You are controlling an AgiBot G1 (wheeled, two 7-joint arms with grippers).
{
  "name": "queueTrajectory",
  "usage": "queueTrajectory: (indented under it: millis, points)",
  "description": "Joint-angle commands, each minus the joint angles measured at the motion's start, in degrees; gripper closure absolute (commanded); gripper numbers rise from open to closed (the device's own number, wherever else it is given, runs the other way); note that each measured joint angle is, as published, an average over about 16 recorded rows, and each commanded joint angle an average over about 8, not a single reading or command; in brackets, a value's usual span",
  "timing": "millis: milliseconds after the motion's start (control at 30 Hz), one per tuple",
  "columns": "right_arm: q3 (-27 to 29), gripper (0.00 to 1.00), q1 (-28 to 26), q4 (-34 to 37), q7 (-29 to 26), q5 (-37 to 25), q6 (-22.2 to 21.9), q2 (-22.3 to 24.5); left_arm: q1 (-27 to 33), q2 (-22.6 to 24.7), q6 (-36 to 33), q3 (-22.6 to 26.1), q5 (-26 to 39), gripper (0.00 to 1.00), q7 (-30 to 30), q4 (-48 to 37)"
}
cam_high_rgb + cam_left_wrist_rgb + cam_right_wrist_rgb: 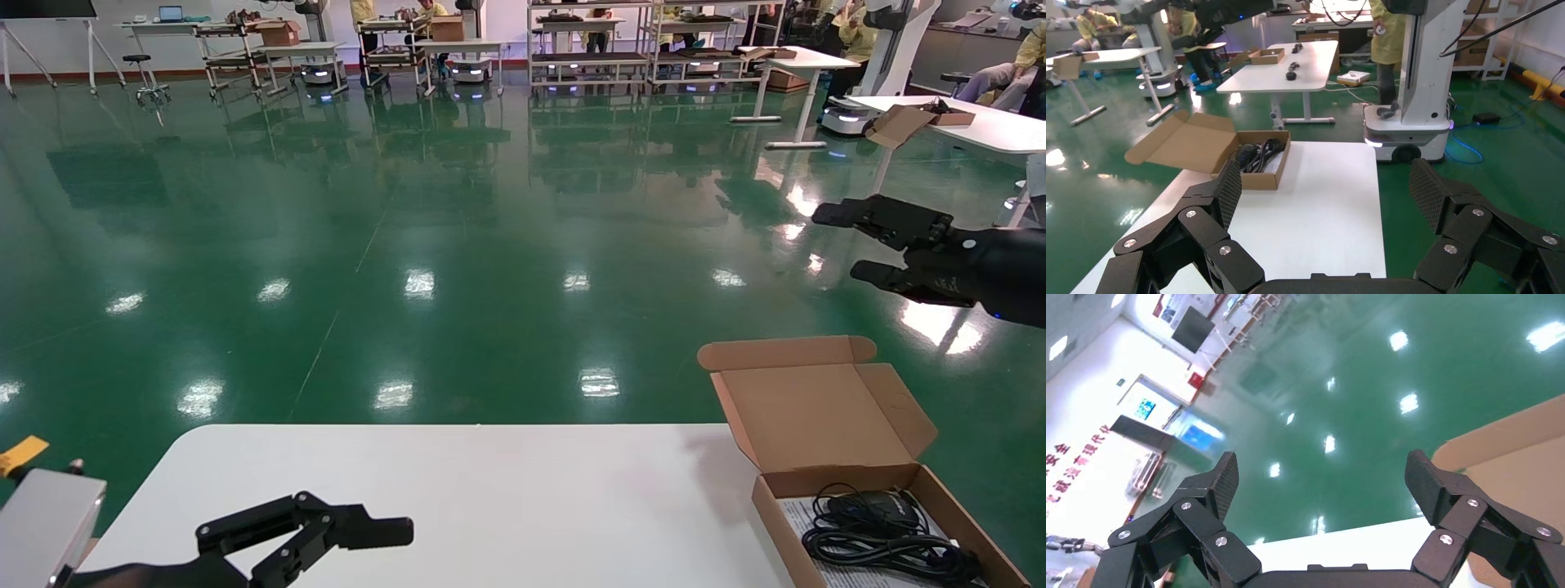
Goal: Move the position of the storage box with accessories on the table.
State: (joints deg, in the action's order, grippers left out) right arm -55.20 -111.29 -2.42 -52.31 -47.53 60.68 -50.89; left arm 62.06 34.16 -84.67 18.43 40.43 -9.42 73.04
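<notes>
Storage box (825,425): matt brown corrugated cardboard, lined with white printed paper (805,518). Beside it, table (490,490): smooth white top, faintly satin. Inside the box, cable (891,547): black, slightly glossy. Gripper fingers (1228,193): black, pads finely textured, with metal rivets.

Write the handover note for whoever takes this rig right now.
Left gripper: open, empty, raised over the table's near left part.
Right gripper: open, empty, raised in the air beyond the storage box.
Storage box: at the table's right edge, lid open, holding the mouse, coiled cable and paper sheet.
Done: nothing gripped.
Left: grasp the box and move it.
</notes>
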Motion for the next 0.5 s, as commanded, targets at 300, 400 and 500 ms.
queueTrajectory:
  millis: [300, 400, 500]
  points:
    - [0.1, 0.00, -0.3, -0.4, -0.4, 0.2, 1.9, 0.4, 0.0, 0.0, 0.0, 0.0, 0.0, 0.00, 0.0, 0.0]
    - [0.1, 0.00, -0.1, -0.2, -0.2, 0.1, 1.3, 0.2, 0.0, 0.0, 0.0, 0.0, 0.0, 0.00, 0.0, 0.0]
    - [0.0, 0.00, 0.0, -0.1, -0.1, 0.0, 0.7, 0.1, 0.0, 0.0, 0.0, 0.0, 0.0, 0.00, 0.0, 0.0]
